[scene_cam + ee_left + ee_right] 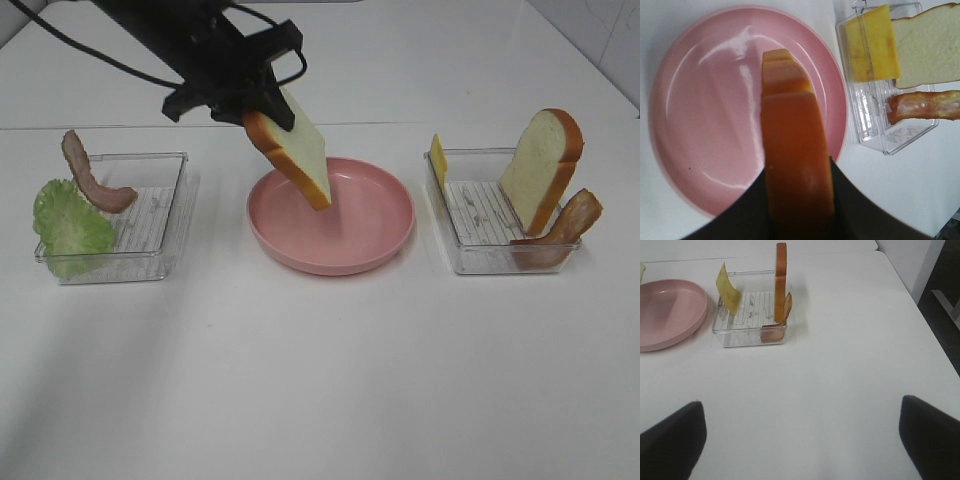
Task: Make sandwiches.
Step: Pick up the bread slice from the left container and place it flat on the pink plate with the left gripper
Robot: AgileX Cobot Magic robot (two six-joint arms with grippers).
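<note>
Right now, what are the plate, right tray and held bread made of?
Plate: probably plastic, glossy; glare streaks its pink surface.
Right tray: clear hard plastic; see-through walls, ribbed floor.
Held bread: maybe a foam toy, matte; evenly white face, flat orange crust.

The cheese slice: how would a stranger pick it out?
From the pink plate in the middle, go to the clear tray on the right. The cheese slice leans on the tray wall nearest the plate. Unlike the bread and bacon beside it, it is a thin yellow square.
</note>
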